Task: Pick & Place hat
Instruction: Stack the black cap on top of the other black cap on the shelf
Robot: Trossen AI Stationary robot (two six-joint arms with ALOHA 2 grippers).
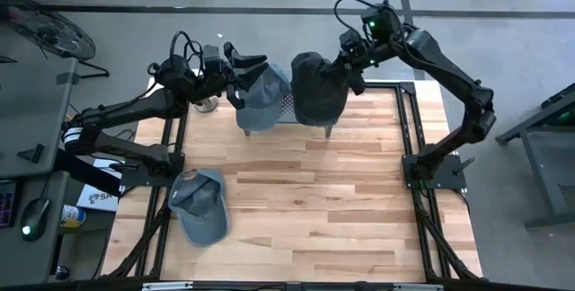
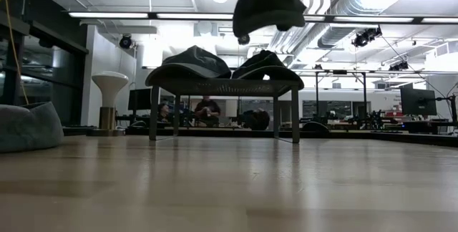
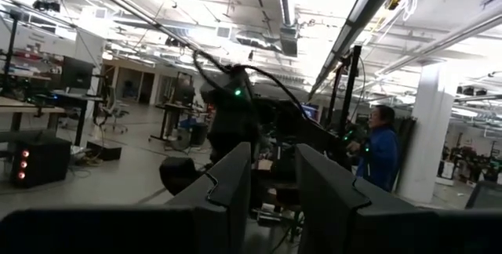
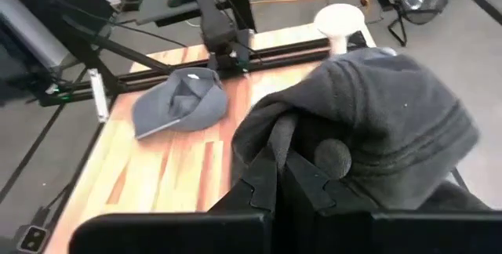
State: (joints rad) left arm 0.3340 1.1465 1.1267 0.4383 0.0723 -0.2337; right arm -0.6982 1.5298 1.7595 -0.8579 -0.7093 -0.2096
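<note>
the right gripper (image 4: 284, 177) is closed on a dark grey hat (image 1: 316, 89), pinching a fold of its fabric, and holds it in the air at the far end of the wooden counter (image 1: 359, 201). in the low view the hat (image 2: 270, 6) hangs clear above a small perforated rack (image 2: 222, 87) on legs, where a grey-blue cap (image 1: 260, 98) and what looks like another dark hat (image 2: 266, 66) already rest. so the step in hand reads as the carry: the hat is lifted and over the rack, not yet set down.

the left gripper (image 1: 235, 74) is raised just beside the grey-blue cap at the rack's left end, its fingers (image 3: 235, 183) slightly parted with nothing visible between them; its wrist view looks out into the room, where a person in a blue top (image 3: 382, 156) stands well beyond the counter. a second grey cap (image 1: 199, 206) lies on the counter near the left edge, well apart from the rack.

the next move, as i judge it, calls for lowering the hat onto the dark one already on the rack's right side, then parting the fingers so the fabric drops off cleanly. the hat is limp and may cling or drape over the edge, so a steady descent would help. the cap on the counter looks like a later pick.
</note>
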